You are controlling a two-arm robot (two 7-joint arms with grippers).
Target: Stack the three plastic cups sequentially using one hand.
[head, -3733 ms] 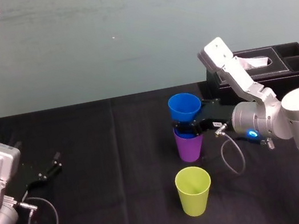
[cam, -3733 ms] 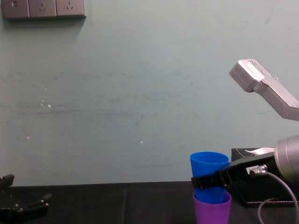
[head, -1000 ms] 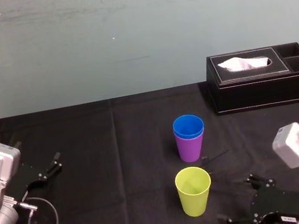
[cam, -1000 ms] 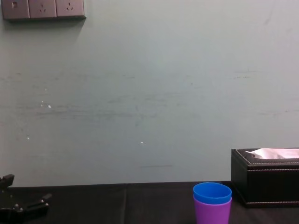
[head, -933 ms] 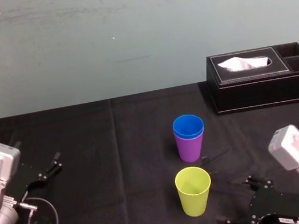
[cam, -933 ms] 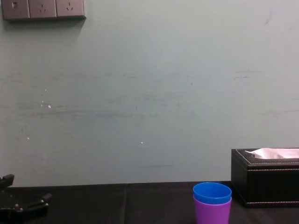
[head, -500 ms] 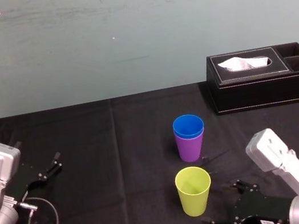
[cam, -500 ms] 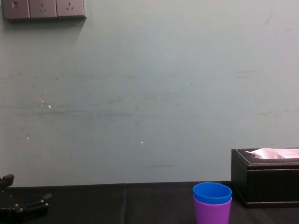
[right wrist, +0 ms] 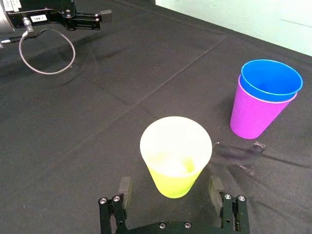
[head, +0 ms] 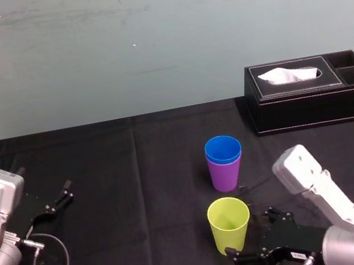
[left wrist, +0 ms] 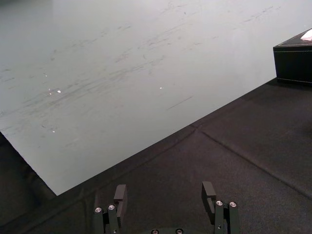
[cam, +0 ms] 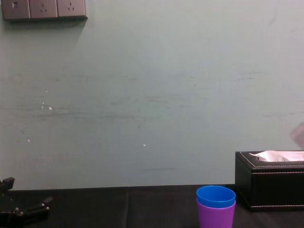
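**Head:** R gripper (head: 249,233), fingers spread, has advanced to the yellow-green cup (head: 230,224). Blue cup (head: 223,148) sits nested in purple cup (head: 226,175) just behind. L gripper (head: 58,198) parked far left, fingers spread.
**R wrist:** cup betw. fingers, untouched.
**Chest:** nested pair at lower right.
Final grasp likely next.

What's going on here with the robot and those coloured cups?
The robot is stacking cups one-handed. The blue cup already sits inside the purple cup. The right hand is open and low at the yellow-green cup, with a finger on each side of its base, not gripping yet. The left hand sits idle and open, far off to the left.
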